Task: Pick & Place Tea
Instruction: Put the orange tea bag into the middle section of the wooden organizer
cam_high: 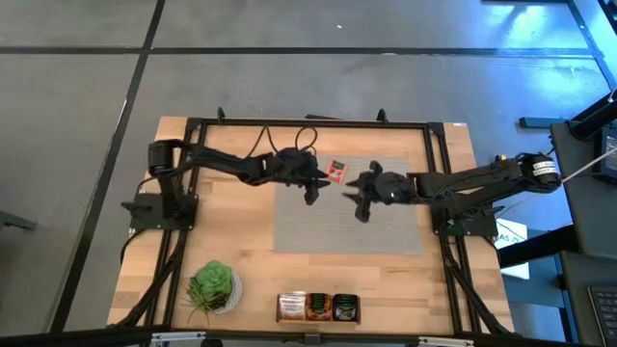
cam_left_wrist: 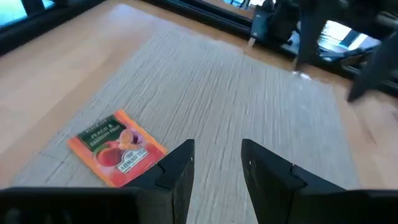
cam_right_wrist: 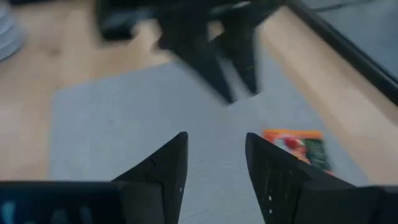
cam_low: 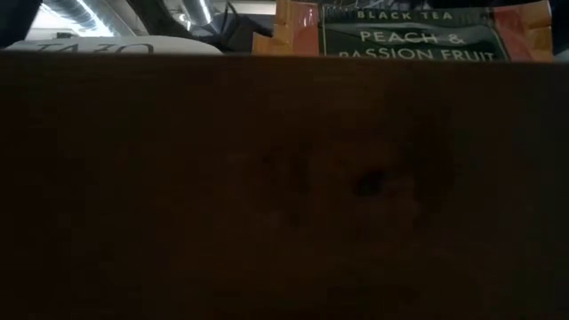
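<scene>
One orange tea sachet (cam_high: pixel 336 172) with a fruit picture lies flat on the grey mat (cam_high: pixel 386 236), near the mat's far edge. In the left wrist view the sachet (cam_left_wrist: pixel 117 149) sits beside my left gripper (cam_left_wrist: pixel 217 168), whose fingers are open over bare mat. My right gripper (cam_right_wrist: pixel 216 162) is open too, and the sachet (cam_right_wrist: pixel 297 148) lies just off to one side of it. From above, my left gripper (cam_high: pixel 316 189) and my right gripper (cam_high: pixel 355 198) face each other over the mat, with the sachet just beyond the gap between them.
A row of tea boxes (cam_high: pixel 318 306) stands at the table's near edge, with a green potted plant (cam_high: pixel 212 286) to its left. The low view is blocked by a dark wooden wall (cam_low: pixel 284 196); sachet tops (cam_low: pixel 409 36) show above it. Black frame rails (cam_high: pixel 308 123) border the table.
</scene>
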